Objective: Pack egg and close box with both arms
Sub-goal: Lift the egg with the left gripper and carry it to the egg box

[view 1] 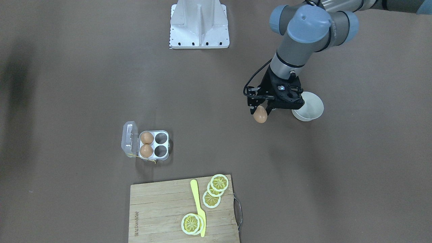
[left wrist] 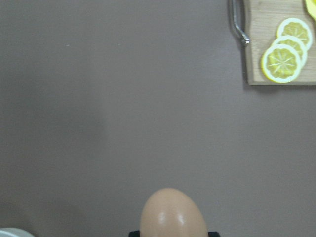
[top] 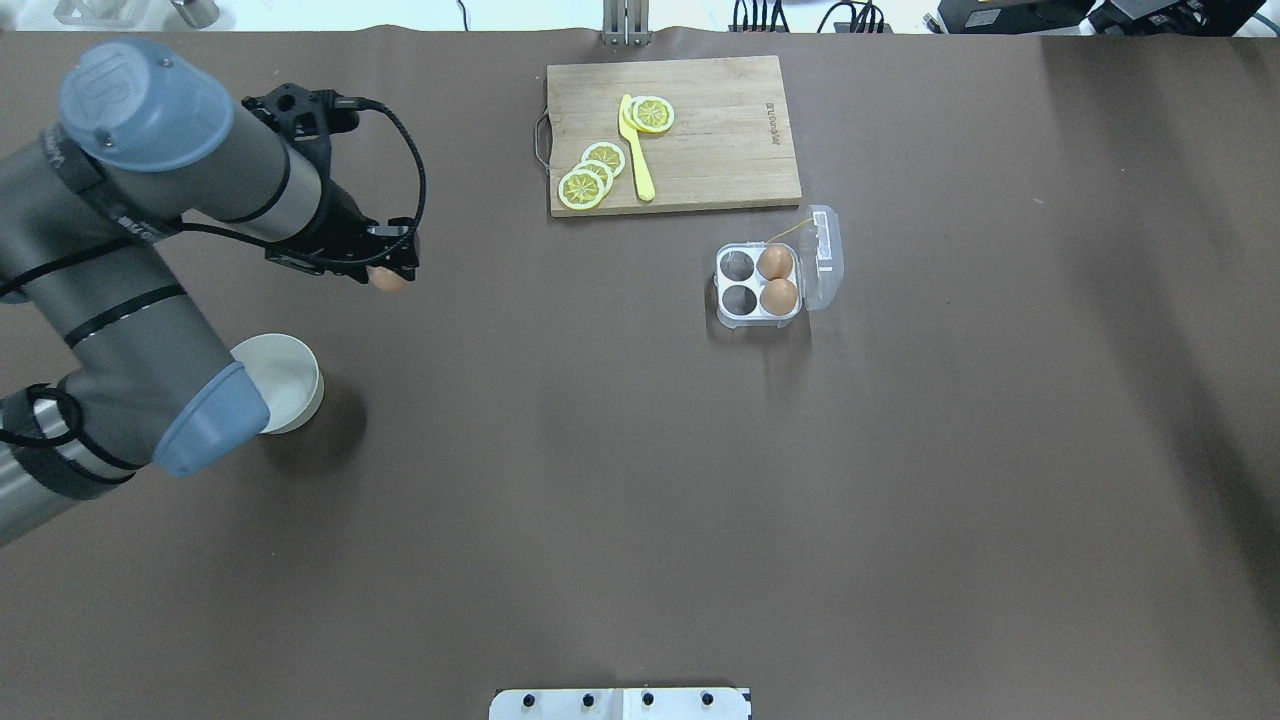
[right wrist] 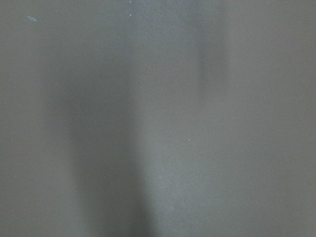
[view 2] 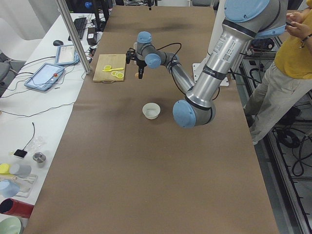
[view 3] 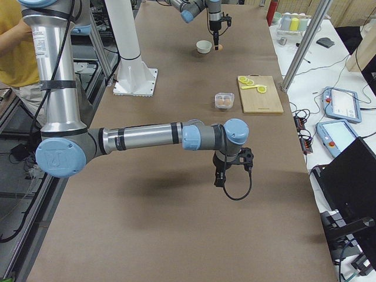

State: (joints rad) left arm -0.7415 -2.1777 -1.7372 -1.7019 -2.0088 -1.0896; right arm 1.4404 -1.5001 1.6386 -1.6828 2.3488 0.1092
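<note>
Two brown eggs (view 1: 147, 138) sit in the box (view 1: 167, 145), lid flipped open, in the front view. The left gripper (view 1: 260, 110) is clamped on the egg (view 1: 260, 115) just beside the white bowl (view 1: 314, 116), well apart from the box. Overhead shows the same (two cells free). In the right side view the right gripper (view 3: 220, 181) hovers over the table, and I can't tell if it's apart or together.

I count three eggs (view 1: 146, 138): one egg (view 1: 260, 114) I hold, two more in the box (view 1: 154, 145). One box, four cells (view 1: 161, 138), two of them empty. One bowl (view 1: 317, 104), one board (view 1: 158, 202), one knife (view 1: 197, 202), five lemon slices (view 1: 219, 182), my two arms (view 1: 303, 37).
</note>
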